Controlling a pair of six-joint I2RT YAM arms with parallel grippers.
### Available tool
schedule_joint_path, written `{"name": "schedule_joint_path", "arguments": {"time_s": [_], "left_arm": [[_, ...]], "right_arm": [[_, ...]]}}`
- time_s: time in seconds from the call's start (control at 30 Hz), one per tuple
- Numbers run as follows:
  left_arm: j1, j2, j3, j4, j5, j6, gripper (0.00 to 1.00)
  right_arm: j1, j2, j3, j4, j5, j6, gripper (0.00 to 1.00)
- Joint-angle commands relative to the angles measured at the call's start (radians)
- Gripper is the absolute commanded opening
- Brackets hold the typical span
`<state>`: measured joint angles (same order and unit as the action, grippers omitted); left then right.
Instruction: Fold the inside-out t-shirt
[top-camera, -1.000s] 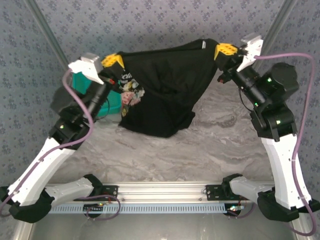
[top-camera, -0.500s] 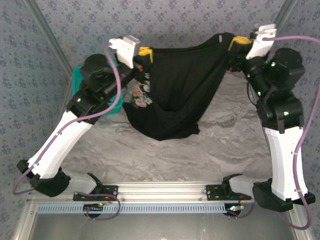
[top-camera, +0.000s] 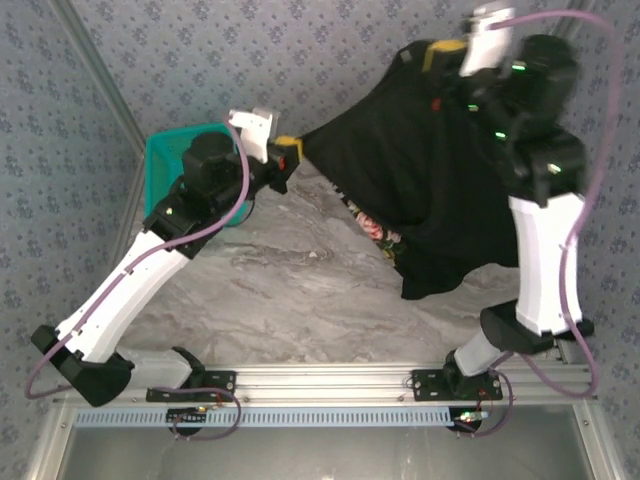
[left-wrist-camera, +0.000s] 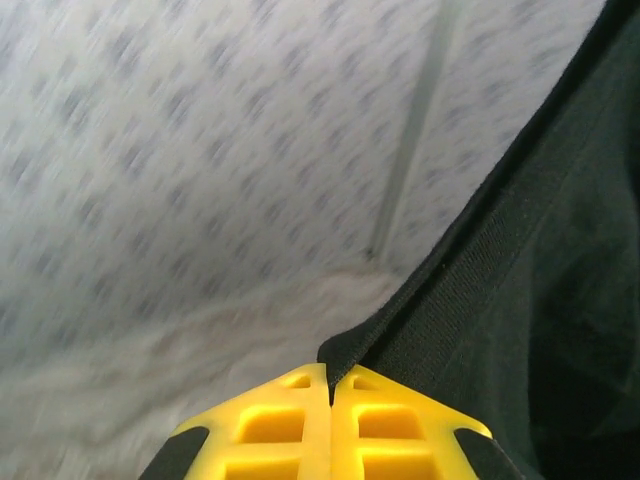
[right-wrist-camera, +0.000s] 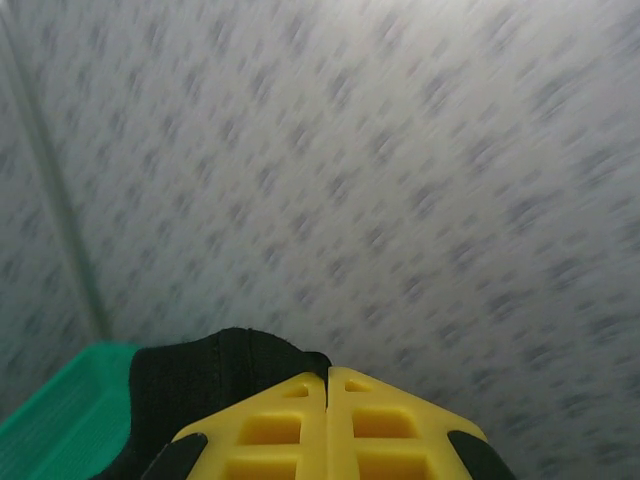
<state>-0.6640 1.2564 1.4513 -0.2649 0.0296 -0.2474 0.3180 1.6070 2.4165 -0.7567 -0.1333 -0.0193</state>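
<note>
The soft black cloth t-shirt (top-camera: 420, 170) is hanging slanted over the right side of the grey marbled surface (top-camera: 280, 290). The left claw (top-camera: 288, 153), jaws pinched tight on its hemmed edge, is holding well above the table, though lower than the right claw, beside the teal plastic mesh basket (top-camera: 160, 170). The right claw (top-camera: 445, 50), likewise clamped on cloth, is holding high at the far right corner. Levelling both claws and spreading wide should be flattening it best.

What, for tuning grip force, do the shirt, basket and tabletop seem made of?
The shirt looks like soft matte black cloth, probably knit cotton: it sags in loose folds, and its hem looks ribbed in the left wrist view. The basket looks like rigid teal plastic with a smooth surface. The tabletop is grey and marble-patterned with a slight sheen; stone or laminate, I cannot tell.
</note>
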Motion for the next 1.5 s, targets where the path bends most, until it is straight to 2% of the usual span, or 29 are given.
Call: {"name": "schedule_joint_path", "arguments": {"time_s": [0.0, 0.1, 0.17, 0.23, 0.4, 0.47, 0.5, 0.57, 0.67, 0.77, 0.97, 1.07, 1.2, 1.33, 1.47], "left_arm": [[0.056, -0.065, -0.262, -0.057, -0.077, -0.151, 0.00], [0.092, -0.177, -0.553, -0.061, -0.092, -0.247, 0.00], [0.099, -0.240, -0.711, -0.061, -0.077, -0.304, 0.01], [0.099, -0.287, -0.814, -0.068, -0.058, -0.334, 0.09], [0.102, -0.360, -0.837, -0.136, -0.176, -0.318, 0.38], [0.102, -0.348, -0.805, -0.123, -0.207, -0.295, 0.52], [0.102, -0.324, -0.779, -0.115, -0.224, -0.292, 0.56], [0.101, -0.268, -0.739, -0.067, -0.184, -0.266, 0.60], [0.101, -0.140, -0.683, 0.012, -0.064, -0.236, 0.60], [0.102, -0.016, -0.638, 0.059, 0.011, -0.207, 0.63], [0.103, 0.168, -0.564, 0.044, 0.049, -0.113, 0.70], [0.103, 0.245, -0.551, 0.039, 0.059, -0.081, 0.71], [0.103, 0.324, -0.519, 0.036, 0.099, -0.050, 0.71], [0.103, 0.392, -0.490, 0.024, 0.108, -0.043, 0.61], [0.104, 0.400, -0.501, 0.014, 0.136, -0.040, 0.41]], "right_arm": [[0.107, 0.100, -0.145, -0.077, -0.089, -0.025, 0.00], [0.178, 0.146, -0.366, -0.008, -0.171, 0.003, 0.00], [0.211, 0.202, -0.456, 0.023, -0.235, 0.015, 0.00], [0.240, 0.276, -0.479, 0.014, -0.274, -0.009, 0.00], [0.271, 0.459, -0.407, -0.028, -0.331, -0.030, 0.00], [0.271, 0.521, -0.330, -0.081, -0.292, -0.036, 0.07], [0.267, 0.543, -0.295, -0.101, -0.254, -0.030, 0.10], [0.260, 0.565, -0.245, -0.134, -0.174, -0.024, 0.20], [0.249, 0.552, -0.222, -0.177, -0.052, -0.026, 0.31], [0.241, 0.469, -0.321, -0.159, -0.023, -0.027, 0.39], [0.263, 0.197, -0.781, -0.044, -0.117, 0.040, 0.45], [0.297, 0.089, -1.017, 0.010, -0.113, 0.109, 0.48], [0.356, 0.004, -1.213, 0.075, -0.108, 0.206, 0.51], [0.417, 0.000, -1.348, 0.148, -0.097, 0.271, 0.54], [0.443, 0.053, -1.370, 0.201, -0.065, 0.279, 0.58]]}}
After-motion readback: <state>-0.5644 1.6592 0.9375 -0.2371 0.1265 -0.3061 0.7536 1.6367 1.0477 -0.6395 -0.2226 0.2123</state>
